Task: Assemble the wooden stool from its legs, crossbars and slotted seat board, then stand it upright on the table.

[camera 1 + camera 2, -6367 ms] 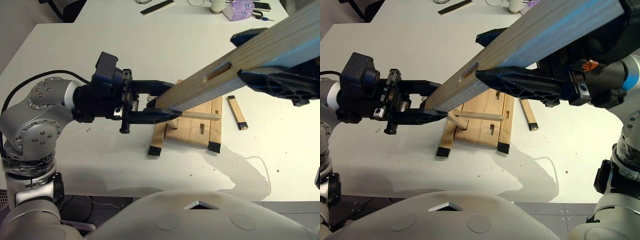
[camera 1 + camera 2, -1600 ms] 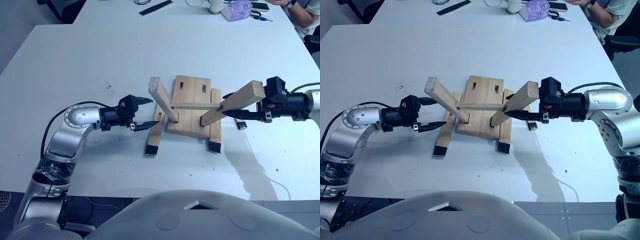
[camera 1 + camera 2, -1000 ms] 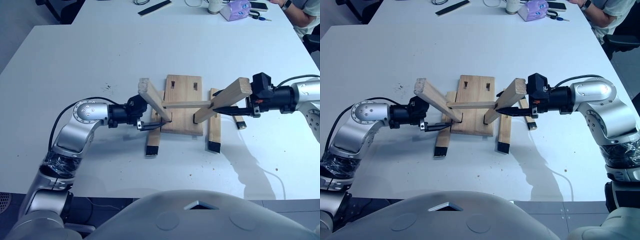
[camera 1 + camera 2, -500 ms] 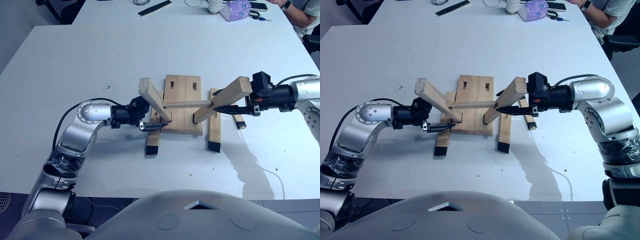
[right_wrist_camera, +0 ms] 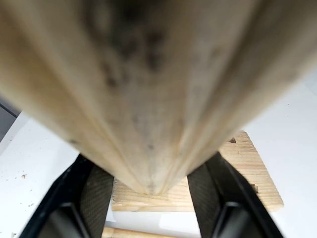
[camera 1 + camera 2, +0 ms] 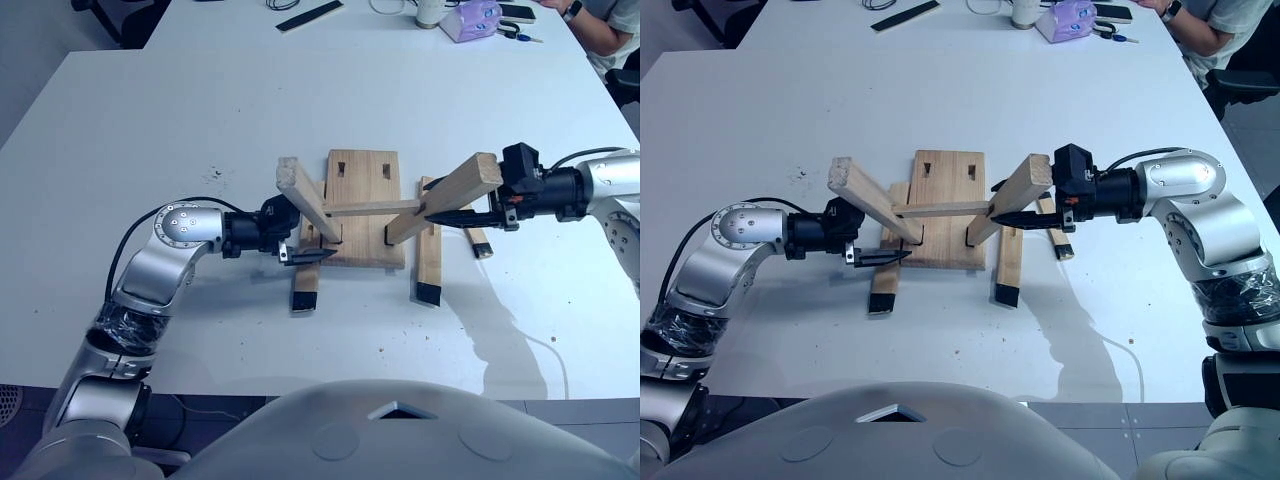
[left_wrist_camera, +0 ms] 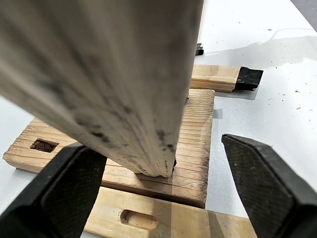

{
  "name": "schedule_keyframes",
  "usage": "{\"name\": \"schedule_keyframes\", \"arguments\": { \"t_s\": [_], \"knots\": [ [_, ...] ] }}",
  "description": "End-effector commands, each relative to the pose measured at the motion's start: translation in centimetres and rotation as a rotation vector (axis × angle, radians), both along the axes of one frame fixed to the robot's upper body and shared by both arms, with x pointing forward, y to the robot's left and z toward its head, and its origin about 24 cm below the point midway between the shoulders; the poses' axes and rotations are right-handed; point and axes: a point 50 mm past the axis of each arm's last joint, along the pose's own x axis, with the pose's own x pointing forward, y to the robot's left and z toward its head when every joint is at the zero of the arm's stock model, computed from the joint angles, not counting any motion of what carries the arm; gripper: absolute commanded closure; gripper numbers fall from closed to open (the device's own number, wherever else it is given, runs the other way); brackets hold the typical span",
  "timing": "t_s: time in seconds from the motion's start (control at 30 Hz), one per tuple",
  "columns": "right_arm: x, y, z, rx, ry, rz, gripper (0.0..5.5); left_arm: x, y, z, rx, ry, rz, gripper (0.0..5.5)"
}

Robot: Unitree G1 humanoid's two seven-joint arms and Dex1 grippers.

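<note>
The slotted seat board (image 6: 362, 175) lies flat mid-table. Two wooden legs lean apart on it, their feet at its slots: the left leg (image 6: 305, 200) and the right leg (image 6: 455, 190). A thin crossbar (image 6: 370, 208) joins them. My left gripper (image 6: 312, 250) is open around the left leg's foot. In the left wrist view its fingers (image 7: 69, 193) stand wide of the leg (image 7: 109, 74), with a gap on one side. My right gripper (image 6: 440, 210) is shut on the right leg, its fingers (image 5: 96, 196) pressed against both sides.
Two loose legs with black tips lie beside the board, one on the left (image 6: 306, 285) and one on the right (image 6: 430, 260). A short black-tipped bar (image 6: 478, 240) lies further right. A black strip (image 6: 312, 14), a cup (image 6: 435, 10) and a purple pack (image 6: 480, 18) sit at the far edge.
The right leg came down from close to the camera onto the seat board. My left gripper opened and moved down to the left leg's foot. Almost nothing moved in the last half second.
</note>
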Motion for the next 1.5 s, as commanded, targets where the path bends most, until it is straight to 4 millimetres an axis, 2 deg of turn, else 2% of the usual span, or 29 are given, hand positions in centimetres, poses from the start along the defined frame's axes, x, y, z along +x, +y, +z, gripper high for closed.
{"name": "schedule_keyframes", "arguments": {
  "t_s": [0.03,0.1,0.17,0.47,0.6,0.7,0.8,1.0,1.1,1.3,1.4,1.5],
  "knots": [
    [-2.8,0.7,-4.9,-0.211,0.181,0.061,3.46,-1.2,-1.3,1.5,-0.076,0.029,-0.111,1.43],
    [-3.0,0.6,-4.6,-0.21,0.178,0.065,3.46,-1.5,-1.2,1.8,-0.082,0.047,-0.132,1.43],
    [-3.3,0.5,-4.5,-0.207,0.186,0.073,3.46,-0.9,-0.5,1.6,-0.051,0.05,-0.115,1.43],
    [-3.0,0.2,-4.7,-0.211,0.18,0.04,3.46,3.6,3.0,1.8,0.072,0.036,-0.043,1.43],
    [-3.0,0.3,-5.0,-0.216,0.18,0.043,3.46,6.4,3.7,2.2,0.06,0.047,0.018,1.43],
    [-2.9,0.5,-5.0,-0.217,0.174,0.047,3.46,7.8,2.5,2.8,0.019,0.052,0.019,1.43],
    [-2.7,0.7,-5.0,-0.216,0.171,0.052,3.46,8.3,1.5,3.0,0.001,0.058,-0.022,1.43],
    [-2.5,0.9,-5.2,-0.22,0.168,0.057,3.46,8.9,1.4,2.1,0.034,0.062,-0.024,1.43],
    [-2.5,0.8,-5.5,-0.231,0.165,0.055,3.46,9.2,-0.2,2.8,-0.026,0.074,-0.054,1.43],
    [-2.1,1.0,-6.0,-0.237,0.166,0.057,3.46,9.8,-4.9,4.0,-0.11,0.109,-0.152,1.43],
    [-2.0,1.2,-6.0,-0.239,0.164,0.063,3.46,9.7,-5.8,4.3,-0.119,0.128,-0.205,1.43],
    [-1.7,1.2,-5.9,-0.241,0.161,0.059,3.46,8.6,-5.9,4.5,-0.113,0.144,-0.292,1.43]
  ]
}}
